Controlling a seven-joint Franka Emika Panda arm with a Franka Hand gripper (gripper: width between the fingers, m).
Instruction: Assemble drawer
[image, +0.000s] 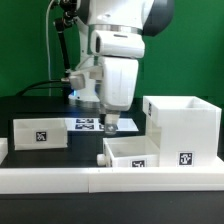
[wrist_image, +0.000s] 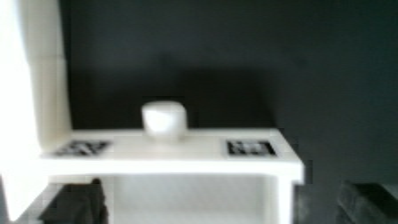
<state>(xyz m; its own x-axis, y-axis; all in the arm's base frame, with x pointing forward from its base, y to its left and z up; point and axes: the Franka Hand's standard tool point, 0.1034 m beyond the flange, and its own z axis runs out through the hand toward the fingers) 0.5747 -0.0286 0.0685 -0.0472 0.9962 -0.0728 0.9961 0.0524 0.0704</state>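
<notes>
A small white tray (image: 128, 152) with a round knob (wrist_image: 164, 117) and two square tags on its front wall stands by the front border wall. My gripper (image: 110, 127) hangs just above its end on the exterior view's left. In the wrist view the gripper (wrist_image: 221, 192) is open, with dark fingers (wrist_image: 75, 204) on either side of the tray (wrist_image: 187, 165), and holds nothing. The large open casing (image: 182, 128) stands at the exterior view's right, touching or very near the tray. A second tray (image: 40, 133) lies at the exterior view's left.
The long low white border wall (image: 90, 179) runs along the front and shows as a white strip in the wrist view (wrist_image: 25, 90). The marker board (image: 88, 123) lies flat behind the gripper. The table is black.
</notes>
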